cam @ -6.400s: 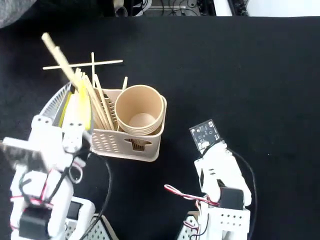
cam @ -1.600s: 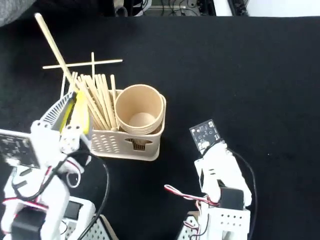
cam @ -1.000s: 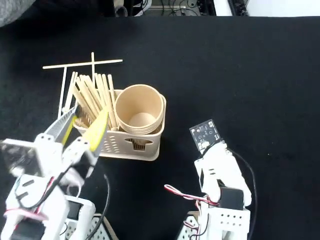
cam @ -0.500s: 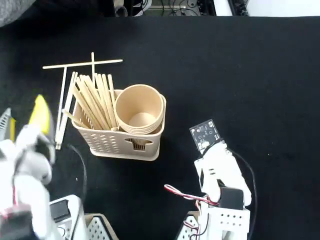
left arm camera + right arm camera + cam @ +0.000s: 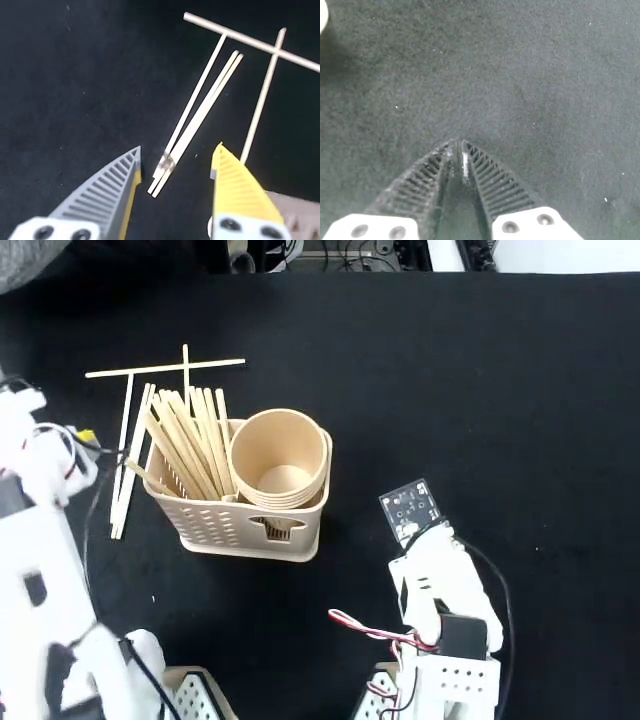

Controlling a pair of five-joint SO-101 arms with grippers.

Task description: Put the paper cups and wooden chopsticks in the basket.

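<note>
Left pincer (image 5: 178,147): emptied, jaws spread, swung off from basket (image 5: 250,530) to above loose chopsticks (image 5: 200,112) on surface (image 5: 500,390), at basket's 9 o'clock. Several sticks outstanding. Basket contents: paper cups (image 5: 280,455) at 3 o'clock, chopstick bundle (image 5: 185,445) at 9. Right pincer (image 5: 457,146): closed, empty.
</note>
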